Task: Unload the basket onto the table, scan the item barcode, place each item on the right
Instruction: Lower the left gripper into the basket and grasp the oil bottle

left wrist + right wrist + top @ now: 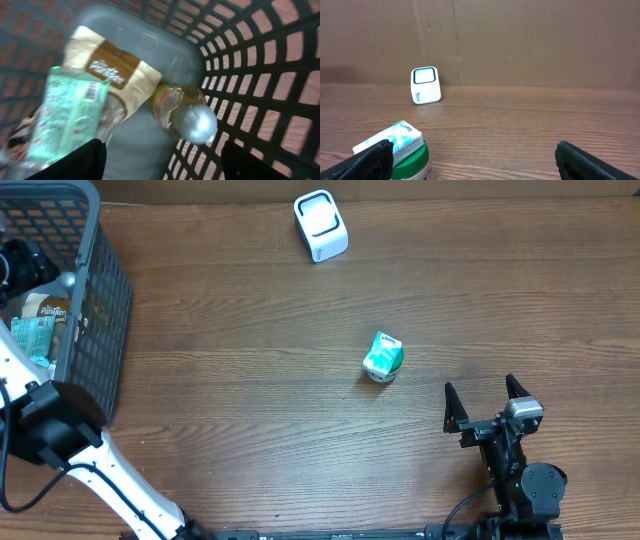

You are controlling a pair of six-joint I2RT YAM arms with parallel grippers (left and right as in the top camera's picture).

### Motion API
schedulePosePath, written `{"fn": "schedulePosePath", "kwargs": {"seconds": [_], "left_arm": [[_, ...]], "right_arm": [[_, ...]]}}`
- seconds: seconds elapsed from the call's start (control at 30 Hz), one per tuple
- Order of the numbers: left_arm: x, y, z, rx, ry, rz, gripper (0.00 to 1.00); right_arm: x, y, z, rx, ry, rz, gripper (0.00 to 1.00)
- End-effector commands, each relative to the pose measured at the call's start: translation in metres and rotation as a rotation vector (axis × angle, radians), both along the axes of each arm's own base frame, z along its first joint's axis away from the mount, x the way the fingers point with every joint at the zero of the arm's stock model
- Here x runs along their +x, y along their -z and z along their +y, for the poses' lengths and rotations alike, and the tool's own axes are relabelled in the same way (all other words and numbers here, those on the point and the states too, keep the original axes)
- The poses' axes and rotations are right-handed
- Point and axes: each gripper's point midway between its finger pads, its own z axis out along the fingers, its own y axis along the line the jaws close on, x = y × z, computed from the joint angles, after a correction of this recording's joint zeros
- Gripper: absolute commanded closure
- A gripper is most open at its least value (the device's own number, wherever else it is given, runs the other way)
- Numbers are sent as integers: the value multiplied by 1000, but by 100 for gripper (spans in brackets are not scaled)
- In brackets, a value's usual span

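- Round green-lidded tub with a teal-and-white box on top sits just ahead of the right pincer and a little to its left. It is clear of the fingers and rests on the brown wooden table. From overhead it looks upright, with the box lying on top.
- The right pincer's jaws stand wide, with nothing between them.
- Handling, as I judge it: the tub looks small, light and fairly stiff in the wall, with the separate box resting loose on top. Take it low across the round body, not by the lid. Squeeze gently, since smooth plastic may slip.
- Writing on the box: there is a short dark word on its white corner, too small to read. No barcode shows in either view.
- White box-shaped scanner, with a dark-framed window, stands well beyond the tub, far ahead of the right pincer and to its left. The blue print under the window is unreadable.
- Left pincer hangs inside the dark grey plastic lattice basket, jaws wide and holding nothing.
- Just beyond the left pincer lies a teal packet with a white printed label. Further on are a brown-and-cream pouch, its white script blurred, and a clear bottle.
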Motion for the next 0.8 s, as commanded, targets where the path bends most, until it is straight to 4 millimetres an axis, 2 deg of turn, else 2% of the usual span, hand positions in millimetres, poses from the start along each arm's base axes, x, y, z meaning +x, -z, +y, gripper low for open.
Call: {"fn": "schedulePosePath", "kwargs": {"seconds": [0.0,0.33,0.57,0.7,0.77], "left_arm": [[13,28,-8,-62,119,0,26],[23,63,-9,-104,172,27,25],[28,86,-14,-131,184,64,31],[33,91,-19,-129,195,66,39],[34,92,-19,-117,197,71,39]], "right_arm": [[0,2,-2,5,9,-1,0],[0,2,-2,5,9,-1,0],[0,2,-2,5,9,-1,0],[0,2,-2,4,9,-1,0],[0,2,-2,5,9,-1,0]]}}
